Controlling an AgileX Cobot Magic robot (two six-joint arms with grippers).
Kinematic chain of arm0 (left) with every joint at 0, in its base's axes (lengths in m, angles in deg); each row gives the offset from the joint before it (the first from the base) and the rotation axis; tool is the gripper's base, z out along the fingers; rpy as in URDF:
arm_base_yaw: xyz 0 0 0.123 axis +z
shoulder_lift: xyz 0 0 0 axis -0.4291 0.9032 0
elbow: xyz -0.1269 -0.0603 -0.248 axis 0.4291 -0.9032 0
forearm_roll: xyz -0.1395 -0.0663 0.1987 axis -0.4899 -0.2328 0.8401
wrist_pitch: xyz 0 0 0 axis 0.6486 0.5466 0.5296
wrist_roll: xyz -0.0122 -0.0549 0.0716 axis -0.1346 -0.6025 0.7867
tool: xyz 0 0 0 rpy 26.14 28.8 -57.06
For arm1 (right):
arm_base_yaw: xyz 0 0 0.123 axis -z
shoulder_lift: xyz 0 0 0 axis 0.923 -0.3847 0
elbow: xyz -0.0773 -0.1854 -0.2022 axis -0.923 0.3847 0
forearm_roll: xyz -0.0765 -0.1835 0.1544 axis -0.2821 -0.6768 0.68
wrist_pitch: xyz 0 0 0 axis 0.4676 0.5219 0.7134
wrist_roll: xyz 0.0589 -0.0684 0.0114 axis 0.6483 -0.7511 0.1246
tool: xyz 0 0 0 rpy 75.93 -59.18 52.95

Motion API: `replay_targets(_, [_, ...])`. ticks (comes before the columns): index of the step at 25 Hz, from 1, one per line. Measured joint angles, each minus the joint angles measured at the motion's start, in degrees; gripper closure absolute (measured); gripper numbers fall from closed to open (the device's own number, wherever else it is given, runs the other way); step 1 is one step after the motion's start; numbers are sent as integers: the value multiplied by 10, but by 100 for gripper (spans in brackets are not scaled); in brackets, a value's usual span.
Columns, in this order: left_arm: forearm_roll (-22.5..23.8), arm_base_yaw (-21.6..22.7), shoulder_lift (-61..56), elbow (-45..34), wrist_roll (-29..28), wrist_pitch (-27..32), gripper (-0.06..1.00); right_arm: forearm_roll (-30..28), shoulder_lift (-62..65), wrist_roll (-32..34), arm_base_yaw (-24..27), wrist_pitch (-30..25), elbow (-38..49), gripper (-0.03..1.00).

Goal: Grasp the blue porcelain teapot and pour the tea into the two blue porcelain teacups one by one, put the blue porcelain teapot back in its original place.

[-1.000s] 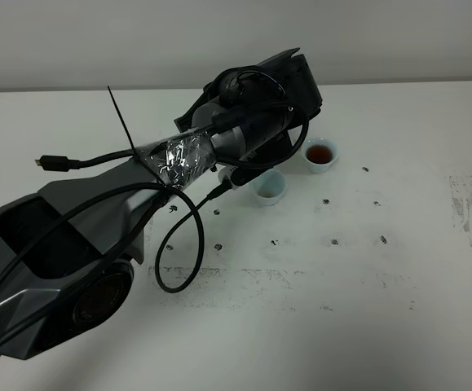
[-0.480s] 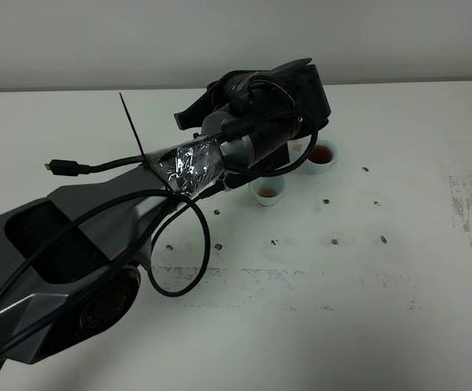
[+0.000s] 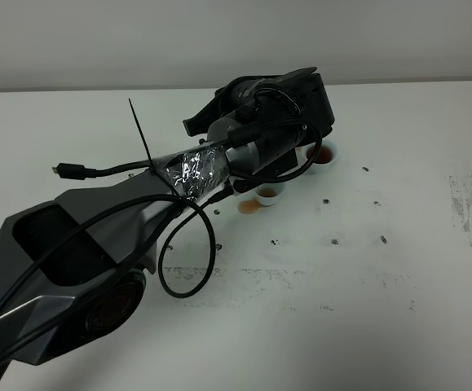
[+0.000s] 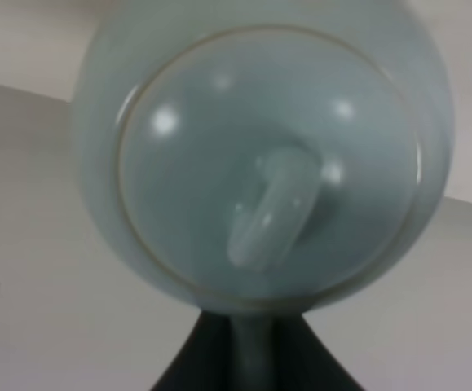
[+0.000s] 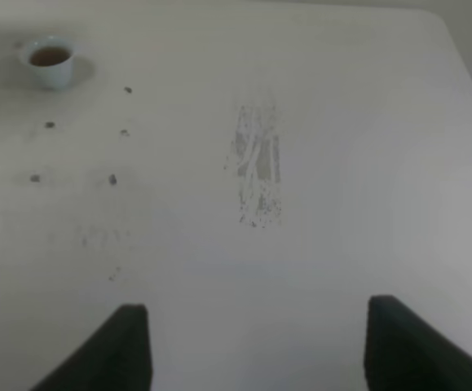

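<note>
The blue porcelain teapot (image 4: 260,155) fills the left wrist view, its lid and loop knob (image 4: 272,208) facing the camera. My left gripper (image 4: 252,354) is shut on its handle, the dark fingers showing at the pot's base. In the exterior high view the left arm (image 3: 244,151) hides the pot. The nearer teacup (image 3: 268,193) holds brown tea, just below the wrist. A second teacup (image 3: 321,155) (image 5: 50,62), also with tea, stands behind it to the right. My right gripper (image 5: 256,350) hangs open over bare table, far from both cups.
A small brown puddle (image 3: 248,207) lies on the table left of the nearer cup. Dark specks (image 3: 333,241) dot the white table (image 3: 366,326). A scuffed grey patch (image 3: 468,216) (image 5: 256,171) marks the right side. Loose cables (image 3: 183,261) hang from the left arm.
The left arm has shifted only slightly with the teapot. The nearer cup went from empty to holding tea. A brown puddle has appeared beside it.
</note>
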Motion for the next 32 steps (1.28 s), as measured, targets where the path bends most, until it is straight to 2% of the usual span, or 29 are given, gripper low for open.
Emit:
replay_targets(5, [10,0,1,0,-19,-18,94,0,0,0,0,0,0,43])
replay_targets(21, [68,0,9,0,-21,-18,94,0,0,0,0,0,0,43])
replay_targets(32, [73,0,9,0,-15,-32,94,0,0,0,0,0,0,43])
